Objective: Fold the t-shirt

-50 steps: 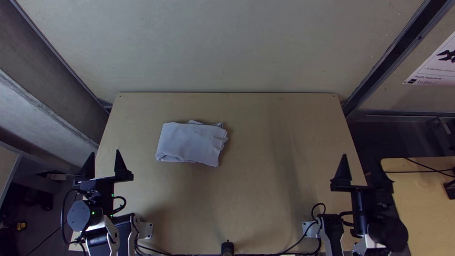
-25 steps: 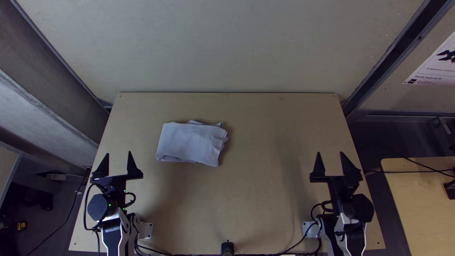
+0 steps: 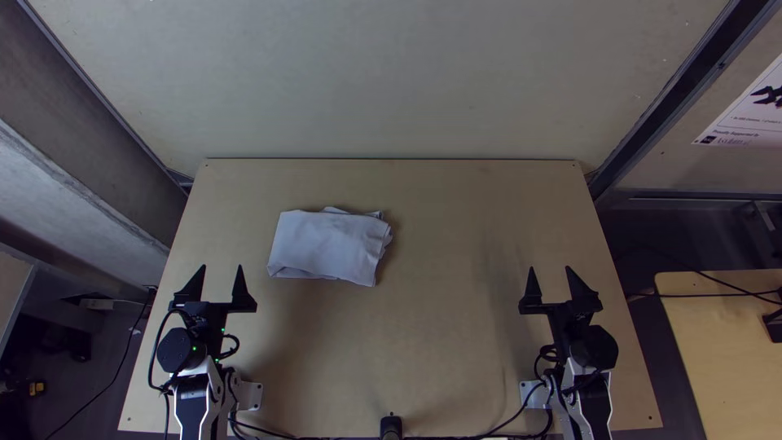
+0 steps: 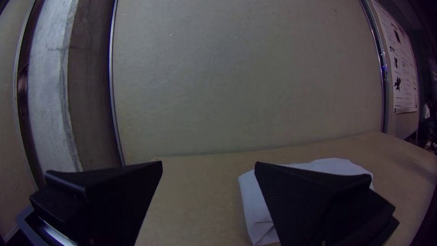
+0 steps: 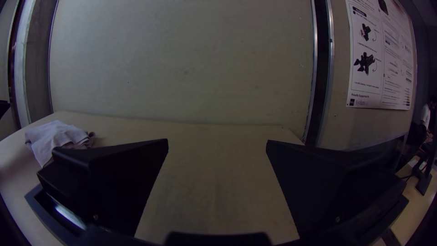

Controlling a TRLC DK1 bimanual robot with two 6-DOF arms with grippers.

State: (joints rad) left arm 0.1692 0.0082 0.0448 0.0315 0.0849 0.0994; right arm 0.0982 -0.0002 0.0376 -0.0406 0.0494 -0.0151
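Well, my left flat-fingered black gripper (image 3: pixel 221 269) and matching right gripper (image 3: pixel 551 270) have their fingers apart; ahead of both, nearer the left one, lies the pale grey cloth t-shirt (image 3: pixel 330 247), folded compactly.

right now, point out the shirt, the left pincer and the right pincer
Shirt (image 3: pixel 328 247): top view, middle of its upper side
Left pincer (image 3: pixel 221 267): top view, midway between its fingertips
Right pincer (image 3: pixel 551 270): top view, midway between its fingertips
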